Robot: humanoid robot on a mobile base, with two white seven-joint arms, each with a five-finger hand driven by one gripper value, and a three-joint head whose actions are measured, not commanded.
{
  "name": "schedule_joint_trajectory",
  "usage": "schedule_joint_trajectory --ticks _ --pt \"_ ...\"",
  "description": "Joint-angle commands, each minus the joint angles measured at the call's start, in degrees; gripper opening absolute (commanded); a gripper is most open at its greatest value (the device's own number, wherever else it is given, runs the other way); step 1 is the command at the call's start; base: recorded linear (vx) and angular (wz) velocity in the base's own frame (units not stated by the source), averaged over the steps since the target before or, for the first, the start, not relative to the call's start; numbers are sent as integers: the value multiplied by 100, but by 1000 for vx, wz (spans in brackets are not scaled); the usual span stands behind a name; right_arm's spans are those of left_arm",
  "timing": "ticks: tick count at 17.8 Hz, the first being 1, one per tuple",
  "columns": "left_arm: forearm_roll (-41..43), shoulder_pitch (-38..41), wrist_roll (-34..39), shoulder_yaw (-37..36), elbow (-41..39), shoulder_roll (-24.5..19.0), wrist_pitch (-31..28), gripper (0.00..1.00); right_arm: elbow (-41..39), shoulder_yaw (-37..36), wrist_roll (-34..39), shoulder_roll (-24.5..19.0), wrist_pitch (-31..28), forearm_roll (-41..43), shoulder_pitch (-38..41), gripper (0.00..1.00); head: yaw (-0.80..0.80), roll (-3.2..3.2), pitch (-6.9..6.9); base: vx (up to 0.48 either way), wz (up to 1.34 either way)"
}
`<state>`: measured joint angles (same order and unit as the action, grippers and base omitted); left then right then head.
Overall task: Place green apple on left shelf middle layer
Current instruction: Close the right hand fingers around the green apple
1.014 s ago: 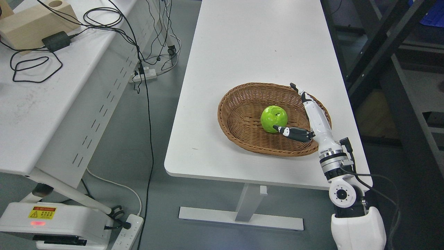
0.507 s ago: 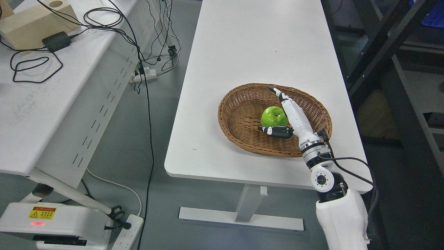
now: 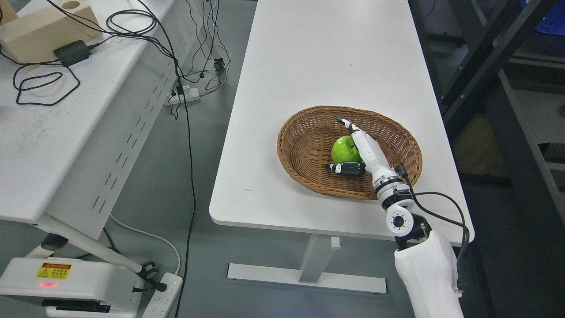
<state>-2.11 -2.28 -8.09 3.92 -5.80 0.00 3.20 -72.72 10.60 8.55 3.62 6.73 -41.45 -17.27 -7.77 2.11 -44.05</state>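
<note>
Green apple (image 3: 344, 150) in wicker basket (image 3: 304, 150), centre-right of frame — glossy, rigid, likely slippery. Right hand (image 3: 359, 152) cupped around it, fingers unclosed — wrap widest part.

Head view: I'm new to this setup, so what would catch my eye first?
The bright green apple lying in the brown wicker basket near the white table's front edge. The right robot hand reaches into the basket, open around the apple's right side, thumb below it. Black cables sprawl over the left desk.
</note>
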Motion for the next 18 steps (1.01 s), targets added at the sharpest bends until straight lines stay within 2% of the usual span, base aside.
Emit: schedule_joint_trajectory --ticks 1,3,5,8,12,18 --pt "0 0 1 3 0 -100 14 100 382 -206 -38 -37 4 84 -5 46 0 0 0 0 0" --pt "0 0 1 3 0 -100 14 100 303 -321 -38 -37 13 84 -5 26 0 0 0 0 0" --pt "0 0 1 3 0 -100 14 100 137 -540 32 -28 126 84 39 2 0 0 0 0 0" --pt "8 0 1 3 0 -100 14 100 -240 -839 32 -37 259 136 170 1 0 0 0 0 0" --pt "0 0 1 3 0 -100 5 100 -1066 -1278 -38 -37 320 637 434 1 0 0 0 0 0" --pt "0 0 1 3 0 -100 14 100 -2271 -1999 -652 -160 1181 971 1180 1 0 0 0 0 0"
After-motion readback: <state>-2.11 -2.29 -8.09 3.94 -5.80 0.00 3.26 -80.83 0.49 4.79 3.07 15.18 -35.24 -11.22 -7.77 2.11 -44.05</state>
